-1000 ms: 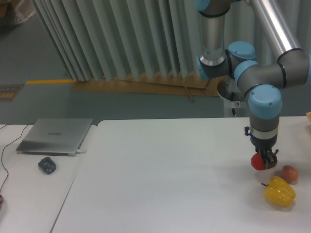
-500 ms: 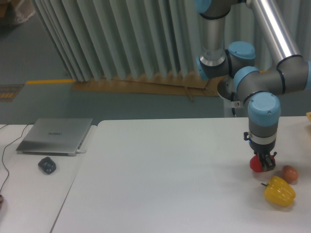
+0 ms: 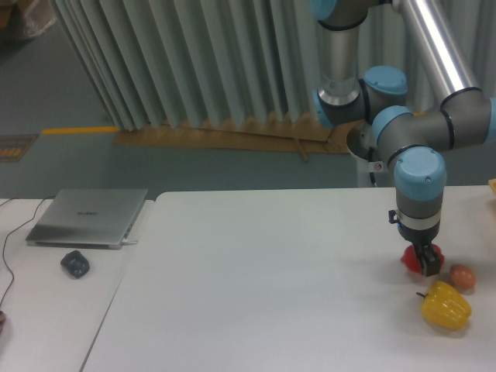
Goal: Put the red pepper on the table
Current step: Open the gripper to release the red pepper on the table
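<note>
The red pepper (image 3: 408, 256) sits low at the right side of the white table (image 3: 271, 279), at or just above its surface. My gripper (image 3: 425, 266) points straight down and is shut on it. The dark fingers cross the front of the pepper, so red shows on both sides of them. I cannot tell whether the pepper's underside touches the tabletop.
A yellow bell pepper (image 3: 446, 305) lies just in front and to the right of the gripper, with a small orange-brown ball (image 3: 462, 276) beside it. On the narrower desk at the left are a grey laptop (image 3: 89, 217) and a dark mouse (image 3: 75, 263).
The gripper turned about its vertical axis and shifted slightly with the red pepper. The fingers now cross the pepper's front instead of standing to its right.
</note>
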### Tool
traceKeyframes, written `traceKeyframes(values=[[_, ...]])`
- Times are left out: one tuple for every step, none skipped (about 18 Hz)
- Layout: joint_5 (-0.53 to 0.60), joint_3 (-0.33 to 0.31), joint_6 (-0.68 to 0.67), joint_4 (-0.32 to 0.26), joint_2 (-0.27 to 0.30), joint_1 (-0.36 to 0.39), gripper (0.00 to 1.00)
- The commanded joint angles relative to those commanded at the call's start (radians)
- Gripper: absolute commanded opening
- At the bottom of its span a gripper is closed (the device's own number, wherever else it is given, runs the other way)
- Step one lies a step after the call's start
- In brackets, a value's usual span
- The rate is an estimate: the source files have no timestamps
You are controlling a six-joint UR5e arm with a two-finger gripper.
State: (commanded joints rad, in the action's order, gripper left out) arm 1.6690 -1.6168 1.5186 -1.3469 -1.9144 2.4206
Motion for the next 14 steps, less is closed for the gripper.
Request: traceKeyframes(values=[[0.000, 0.000, 0.002, 0.000, 0.000, 0.000, 1.00], [0.000, 0.000, 0.000, 0.000, 0.002, 0.000, 1.00], [0.000, 0.000, 0.000, 0.000, 0.002, 0.000, 1.00], [0.000, 0.000, 0.003, 0.000, 0.005, 0.002, 1.00], [-0.002, 0.000, 0.006, 0.000, 0.005, 0.002, 1.00], [-0.002, 0.000, 0.009, 0.000, 0.006, 0.002, 1.00], [-0.002, 0.003, 0.011, 0.002, 0.008, 0.003, 1.00], [-0.002, 0.012, 0.009, 0.000, 0.008, 0.003, 1.00], [0.000, 0.021, 0.003, 0.000, 0.012, 0.003, 1.00], [-0.002, 0.021, 0.002, 0.005, 0.015, 0.005, 1.00], [-0.002, 0.025, 0.000, 0.014, 0.018, 0.003, 1.00], [0.000, 0.032, 0.009, 0.035, 0.024, 0.003, 1.00], [0.000, 0.041, 0.014, 0.052, 0.029, 0.005, 1.00], [-0.002, 0.055, 0.014, 0.057, 0.029, 0.008, 1.00]])
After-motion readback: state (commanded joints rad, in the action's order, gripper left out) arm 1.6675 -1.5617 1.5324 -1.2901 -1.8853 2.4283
